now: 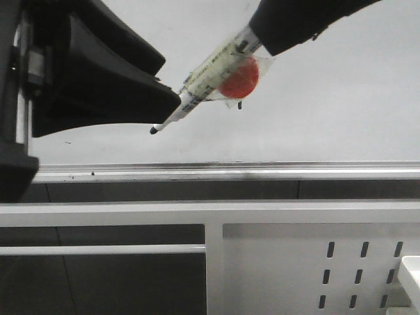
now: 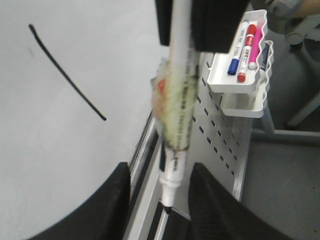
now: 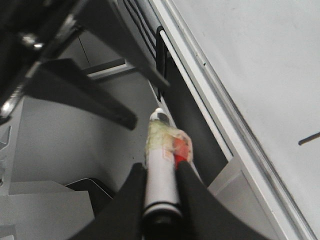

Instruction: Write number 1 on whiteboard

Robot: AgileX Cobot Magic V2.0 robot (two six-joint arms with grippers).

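Observation:
The whiteboard (image 1: 315, 111) fills the back, with a silver ledge (image 1: 262, 172) along its lower edge. The number 1 (image 2: 67, 75) shows in the left wrist view as a long thin black stroke. Its end also shows in the right wrist view (image 3: 309, 138). Only its lower end shows in the front view, just below the marker's red patch. My right gripper (image 3: 160, 167) is shut on a white marker (image 1: 210, 72) wrapped in yellowish tape with a red patch. The uncapped tip (image 1: 154, 130) points down-left, close to the board. My left gripper (image 2: 160, 170) is open, and the marker (image 2: 175, 115) hangs between its fingers without touching them.
A white perforated metal panel (image 1: 328, 262) stands below the board. A white tray (image 2: 240, 80) on that panel holds several capped markers. The left arm's black body (image 1: 98, 85) covers the board's left part. White frame bars (image 1: 131, 213) run under the ledge.

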